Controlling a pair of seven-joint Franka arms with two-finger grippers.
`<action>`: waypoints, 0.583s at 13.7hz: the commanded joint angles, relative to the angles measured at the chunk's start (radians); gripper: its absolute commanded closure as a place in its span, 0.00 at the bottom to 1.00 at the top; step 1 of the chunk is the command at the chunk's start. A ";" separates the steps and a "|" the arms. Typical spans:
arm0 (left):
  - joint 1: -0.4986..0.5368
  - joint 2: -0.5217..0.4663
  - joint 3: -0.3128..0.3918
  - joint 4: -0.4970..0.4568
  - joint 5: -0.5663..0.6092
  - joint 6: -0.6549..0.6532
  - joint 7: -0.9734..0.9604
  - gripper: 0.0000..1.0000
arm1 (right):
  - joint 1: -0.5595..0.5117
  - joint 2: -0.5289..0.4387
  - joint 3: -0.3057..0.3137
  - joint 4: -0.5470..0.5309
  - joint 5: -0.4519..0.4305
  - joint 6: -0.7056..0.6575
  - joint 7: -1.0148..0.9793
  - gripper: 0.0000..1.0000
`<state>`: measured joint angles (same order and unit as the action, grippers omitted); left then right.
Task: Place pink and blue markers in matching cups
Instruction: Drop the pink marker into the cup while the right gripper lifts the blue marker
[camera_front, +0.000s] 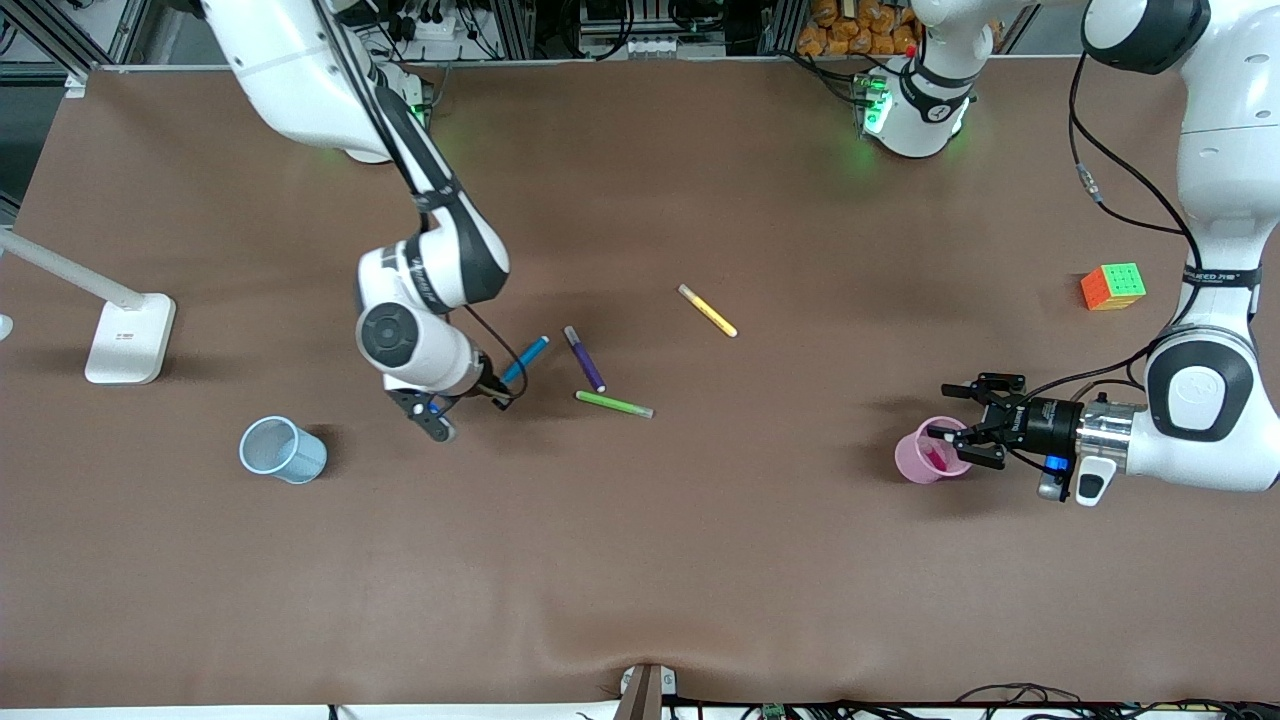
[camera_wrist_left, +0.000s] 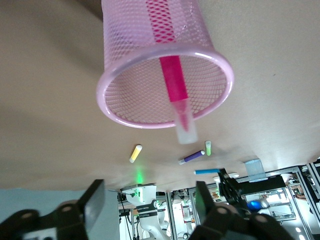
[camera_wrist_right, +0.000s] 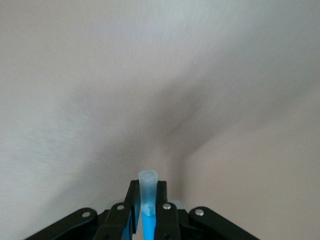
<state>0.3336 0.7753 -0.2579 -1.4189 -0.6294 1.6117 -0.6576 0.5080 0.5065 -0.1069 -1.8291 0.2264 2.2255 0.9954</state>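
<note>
Gripping the blue marker (camera_front: 525, 359) between closed fingers, the right gripper (camera_front: 438, 408) hung low over the brown table (camera_front: 640, 560), near the purple pen (camera_front: 584, 358). In the right wrist view the blue marker (camera_wrist_right: 148, 200) stood pinched between the two black pads (camera_wrist_right: 132, 207), its pale end poking out past them. From the front it was hard to tell whether the marker's far end still touched the table.

Relative to the purple pen, the lime green pen (camera_front: 614, 404) lay just nearer the front camera, and the yellow pen (camera_front: 708, 310) lay farther from it, toward the left arm's end. The blue cup (camera_front: 281, 450) stood well apart from the purple pen, toward the right arm's end of the table.

Well toward the left arm's end, the left gripper (camera_front: 962, 432) hovered at the pink cup (camera_front: 930, 452) with its fingers spread wide and holding nothing. In the left wrist view the pink marker (camera_wrist_left: 175, 85) sat inside the pink mesh cup (camera_wrist_left: 125, 55), leaning on the rim, pale tip outward, clear of the open fingers (camera_wrist_left: 92, 202). A colour cube (camera_front: 1113, 286) sat at that end too.
</note>
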 joint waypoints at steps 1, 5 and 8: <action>0.007 -0.017 -0.006 0.009 -0.012 -0.009 -0.008 0.00 | -0.014 -0.066 -0.045 0.104 -0.112 -0.182 0.002 1.00; -0.004 -0.056 -0.011 0.052 0.020 -0.058 -0.023 0.00 | -0.072 -0.063 -0.057 0.248 -0.261 -0.283 -0.029 1.00; -0.013 -0.085 -0.017 0.070 0.066 -0.075 -0.043 0.00 | -0.162 -0.059 -0.060 0.292 -0.402 -0.276 -0.168 1.00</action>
<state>0.3270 0.7191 -0.2706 -1.3602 -0.6040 1.5579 -0.6776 0.4162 0.4285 -0.1778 -1.5890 -0.1117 1.9560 0.9132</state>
